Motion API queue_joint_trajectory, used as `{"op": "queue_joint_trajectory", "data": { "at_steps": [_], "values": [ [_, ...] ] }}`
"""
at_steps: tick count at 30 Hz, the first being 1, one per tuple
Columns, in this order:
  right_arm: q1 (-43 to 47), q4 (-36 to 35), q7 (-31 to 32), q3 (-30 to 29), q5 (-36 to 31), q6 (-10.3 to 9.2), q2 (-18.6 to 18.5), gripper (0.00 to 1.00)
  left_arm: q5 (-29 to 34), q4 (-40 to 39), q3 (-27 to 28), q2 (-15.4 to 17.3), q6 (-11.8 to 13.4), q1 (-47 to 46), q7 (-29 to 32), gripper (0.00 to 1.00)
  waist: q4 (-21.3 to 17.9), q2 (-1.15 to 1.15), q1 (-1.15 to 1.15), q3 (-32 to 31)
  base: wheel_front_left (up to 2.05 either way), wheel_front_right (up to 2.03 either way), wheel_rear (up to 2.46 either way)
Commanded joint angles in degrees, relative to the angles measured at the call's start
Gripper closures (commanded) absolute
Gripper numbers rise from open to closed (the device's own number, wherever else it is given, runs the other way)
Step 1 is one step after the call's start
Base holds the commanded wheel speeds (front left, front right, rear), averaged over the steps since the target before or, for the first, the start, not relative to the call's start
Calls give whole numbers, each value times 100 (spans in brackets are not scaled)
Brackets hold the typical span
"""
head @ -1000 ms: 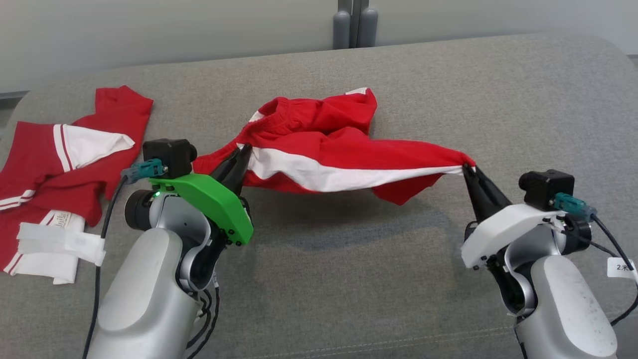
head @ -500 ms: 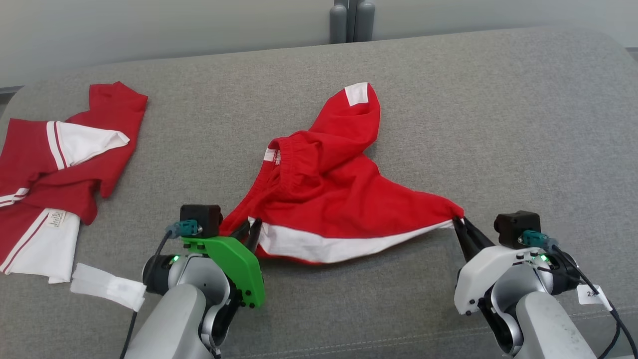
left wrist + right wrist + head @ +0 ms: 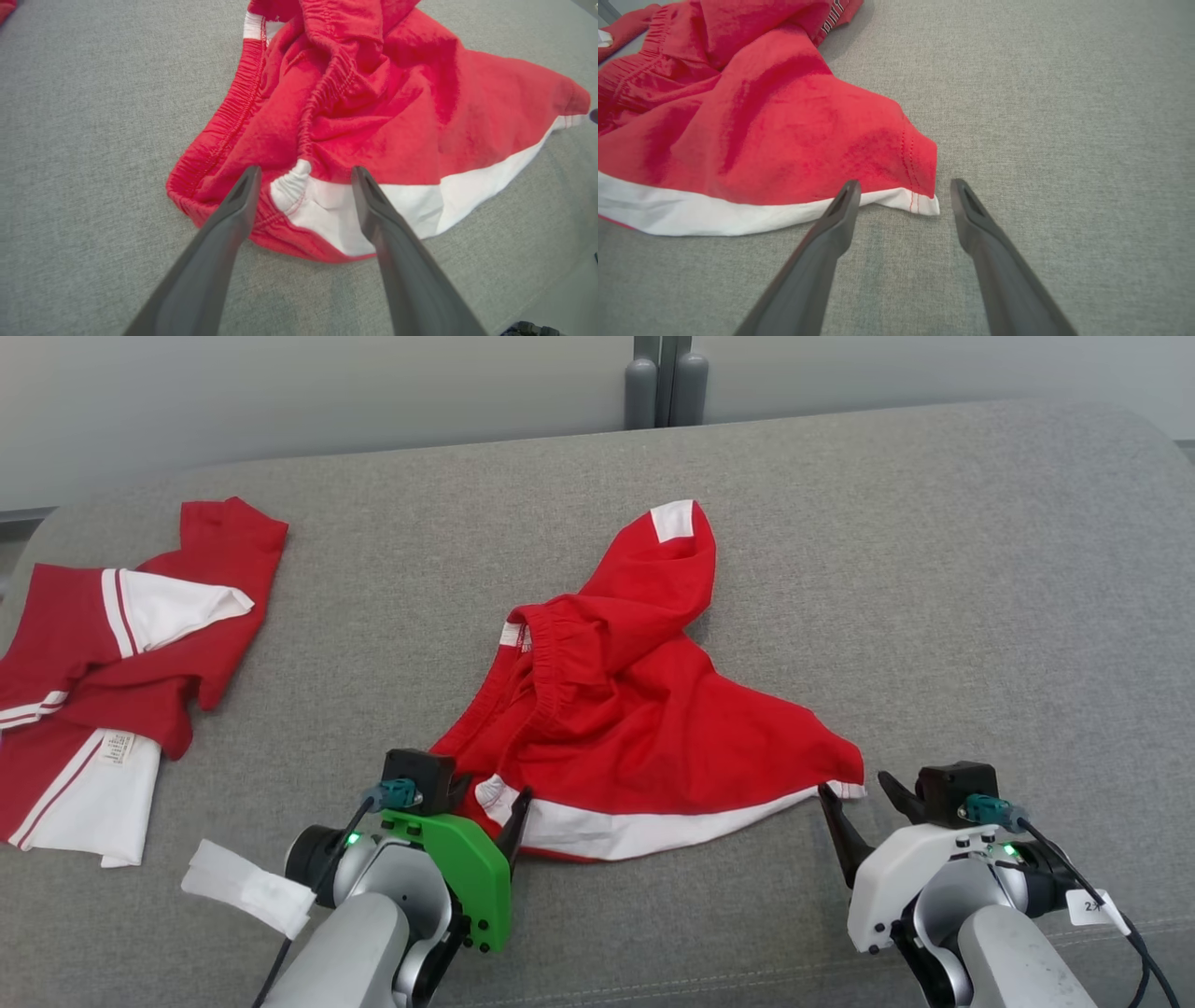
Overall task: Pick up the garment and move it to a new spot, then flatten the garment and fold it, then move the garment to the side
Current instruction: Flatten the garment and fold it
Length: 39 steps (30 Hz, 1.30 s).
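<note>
On the grey surface, the red garment lies bunched between the left claw and right claw, both spread open and empty, so a shallow grasp risks pinching one layer and leaving the cloth twisted when flattened.

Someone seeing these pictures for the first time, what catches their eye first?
The bright red shorts with a white hem band, crumpled in the middle of the grey fabric surface. The left claw and right claw stand open at their two near corners. Another red-and-white garment lies at the far left.
</note>
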Motion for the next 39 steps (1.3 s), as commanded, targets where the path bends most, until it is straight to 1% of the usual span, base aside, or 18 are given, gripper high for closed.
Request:
{"op": "queue_joint_trajectory", "data": {
  "at_steps": [1, 7, 10, 11, 13, 14, 16, 17, 18, 22, 26, 28, 30, 31, 32, 34, 35, 39],
  "values": [
    [77, -8, -27, -22, -29, -8, -15, 0, 80, -25, -39, 87, 0, -25, 49, 0, -10, 0, 0, -29, 0, 0, 0],
    [4, 19, 15, -140, -161, -8, -14, 0, 169, -40, -115, 192, 41, -212, 223, 0, -36, 0, 0, 12, 0, 0, 0],
    [-87, 62, 64, -191, -217, -8, -16, 0, 228, -24, -200, 239, -2, -317, 355, 2, -40, 0, 0, 91, 0, 0, 0],
    [-107, 83, 74, -207, -242, -8, -17, 0, 257, -19, -235, 257, -20, -359, 399, 15, -40, 0, 0, 113, 0, 0, 0],
    [-158, 104, 76, -222, -269, -8, -14, 0, 263, -17, -286, 264, -27, -398, 490, 35, -35, 0, 0, 154, 0, 0, 0],
    [-178, 123, 81, -231, -270, -8, -15, 0, 287, -35, -318, 269, -23, -405, 526, 39, -29, 0, 0, 167, 0, 0, 0],
    [-195, 148, 74, -247, -275, -8, -15, 0, 292, -98, -341, 274, 20, -399, 571, 37, -13, 0, 0, 192, 0, 0, 0],
    [-200, 170, 77, -258, -274, -8, -15, 0, 315, -133, -359, 293, 47, -388, 590, 29, -3, 0, 0, 198, 0, 0, 0],
    [-202, 177, 72, -273, -279, -8, -15, 0, 326, -186, -373, 306, 62, -368, 606, 25, 10, 0, 0, 201, 0, 0, 0],
    [-175, 227, 61, -317, -320, -8, -15, 0, 333, -402, -428, 354, 115, -240, 736, 18, 57, 0, 0, 194, 0, 0, 0],
    [-191, 287, 64, -315, -319, -8, -15, 0, 313, -545, -449, 414, 154, -187, 834, 18, 84, 0, 0, 193, 0, 0, 0],
    [-226, 329, 86, -284, -284, -8, -15, 0, 274, -612, -461, 431, 157, -129, 889, 21, 92, 0, 0, 201, 0, 0, 0],
    [-262, 356, 94, -267, -263, -8, -17, 0, 260, -674, -470, 447, 176, -110, 919, 30, 93, 0, 0, 212, 0, 0, 0],
    [-274, 372, 96, -255, -259, -8, -16, 0, 258, -702, -473, 458, 185, -104, 929, 44, 92, 0, 0, 221, 0, 0, 0],
    [-280, 390, 105, -243, -253, -8, -15, 0, 252, -727, -480, 463, 195, -98, 936, 54, 90, 0, 0, 231, 0, 0, 0],
    [-294, 415, 101, -233, -241, -8, -16, 0, 244, -770, -494, 469, 196, -98, 956, 59, 89, 0, 0, 249, 0, 0, 0],
    [-297, 433, 113, -229, -244, -8, -16, 0, 235, -780, -503, 474, 191, -102, 988, 65, 88, 0, 0, 260, 0, 0, 0],
    [-351, 486, 128, -218, -266, -8, -15, 0, 225, -782, -520, 497, 209, -139, 1035, 64, 80, 0, 0, 301, 0, 0, 0]
  ]
}}
